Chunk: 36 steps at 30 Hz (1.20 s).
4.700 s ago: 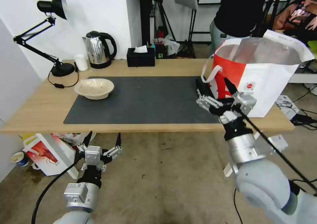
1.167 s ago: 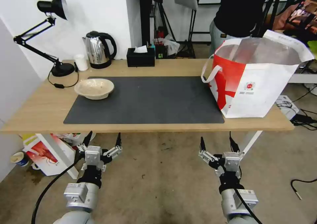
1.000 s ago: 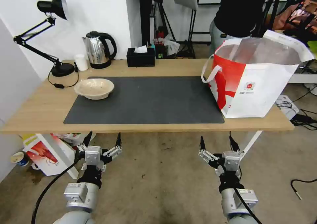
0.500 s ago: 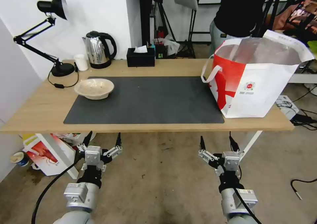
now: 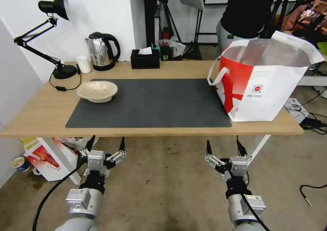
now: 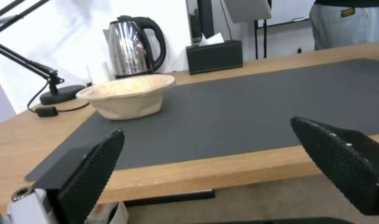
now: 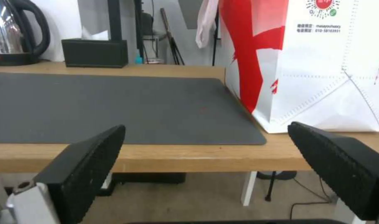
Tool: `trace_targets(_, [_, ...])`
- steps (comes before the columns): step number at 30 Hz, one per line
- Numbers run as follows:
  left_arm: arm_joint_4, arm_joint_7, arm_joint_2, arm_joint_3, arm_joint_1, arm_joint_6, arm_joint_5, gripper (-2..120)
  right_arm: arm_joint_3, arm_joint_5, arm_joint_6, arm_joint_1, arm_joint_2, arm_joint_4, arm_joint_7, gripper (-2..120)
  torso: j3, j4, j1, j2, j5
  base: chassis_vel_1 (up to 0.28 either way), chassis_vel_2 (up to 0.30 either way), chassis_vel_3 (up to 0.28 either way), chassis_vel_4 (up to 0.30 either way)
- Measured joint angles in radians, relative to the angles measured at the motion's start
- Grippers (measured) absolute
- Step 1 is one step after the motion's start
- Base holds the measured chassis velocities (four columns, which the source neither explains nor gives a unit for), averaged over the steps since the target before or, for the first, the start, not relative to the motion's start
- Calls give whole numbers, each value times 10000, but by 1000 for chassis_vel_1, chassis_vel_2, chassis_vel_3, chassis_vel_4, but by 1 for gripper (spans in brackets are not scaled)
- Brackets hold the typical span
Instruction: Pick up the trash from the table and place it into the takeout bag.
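One piece of trash is visible on the table (image 5: 34, 117): the shallow beige bowl (image 5: 97, 91), upright on the far left corner of the dark grey mat (image 5: 153, 105), untouched. The takeout bag (image 5: 262, 79) stands open at the table's right end, its base overlapping the mat's right edge; what lies inside cannot be seen.

Left gripper (image 5: 105, 146) is held level in front of the table edge, above table-top height, on the bowl's side, fingers spread wide, nothing between them. Right gripper (image 5: 223, 147) is held level in front of the table edge, above table-top height, near the bag, fingers likewise spread and empty.

Change against the oldest picture: the right gripper was then raised at the bag's near left face; it is now lowered to a parked pose in front of the table edge, mirroring the left. Across the last second no further displacement appears in either arm, the bowl or the bag. The left arm has kept one pose throughout.

Assessment: the right arm has probably completed a deposit and retreated. The bowl is the remaining item, so the task is judged mostly done, and the left gripper is the nearer of the two.

Kettle (image 5: 102, 50), desk lamp (image 5: 54, 6) and black tissue box (image 5: 145, 59) line the far edge.
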Motion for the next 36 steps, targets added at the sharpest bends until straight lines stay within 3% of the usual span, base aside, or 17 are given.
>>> trace_targets(36, [-1, 0, 2, -1, 0, 1, -10, 100, 0, 10, -5, 1, 0, 11, 2, 100, 0, 0, 0, 0, 0, 0, 0, 0, 0])
